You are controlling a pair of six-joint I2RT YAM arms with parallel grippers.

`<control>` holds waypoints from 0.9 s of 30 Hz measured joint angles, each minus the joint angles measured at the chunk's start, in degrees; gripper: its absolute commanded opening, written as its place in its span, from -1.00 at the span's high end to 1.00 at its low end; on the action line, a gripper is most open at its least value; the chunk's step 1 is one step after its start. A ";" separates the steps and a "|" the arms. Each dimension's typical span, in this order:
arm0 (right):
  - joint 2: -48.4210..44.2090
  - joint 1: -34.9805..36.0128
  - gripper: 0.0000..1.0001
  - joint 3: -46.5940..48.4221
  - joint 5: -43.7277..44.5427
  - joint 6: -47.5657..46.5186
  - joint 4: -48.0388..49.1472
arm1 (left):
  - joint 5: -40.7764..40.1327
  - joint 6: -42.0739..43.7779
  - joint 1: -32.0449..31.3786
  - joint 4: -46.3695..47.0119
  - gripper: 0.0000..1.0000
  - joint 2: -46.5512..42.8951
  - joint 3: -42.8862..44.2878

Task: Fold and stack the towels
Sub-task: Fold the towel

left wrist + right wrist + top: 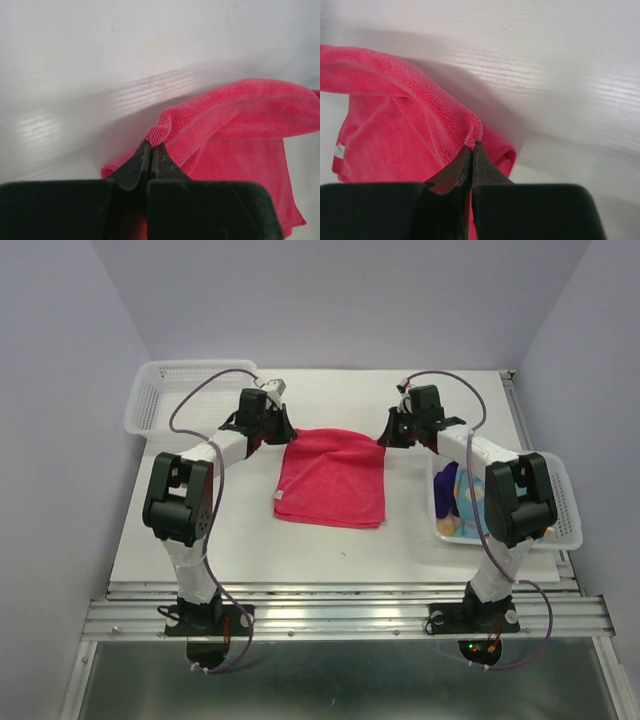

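Note:
A magenta-pink towel [332, 478] lies mid-table, its far edge raised off the surface. My left gripper [284, 433] is shut on the towel's far left corner [159, 133], pinching a small bunch of cloth at the tips [151, 145]. My right gripper [385, 436] is shut on the far right corner [475, 137], the cloth [395, 120] draping down from it. More towels [462, 495], one dark purple and one light blue with dots, lie in the right basket, partly hidden by the right arm.
A white mesh basket [175, 392] stands at the far left corner of the table. Another white basket [565, 502] sits at the right edge under the right arm. The white table [330, 550] ends at a metal rail near the arm bases.

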 measured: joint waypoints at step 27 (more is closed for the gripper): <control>-23.96 5.05 0.99 -28.39 -3.74 5.40 8.81 | -1.07 -10.84 -1.75 12.92 1.00 -31.63 -38.49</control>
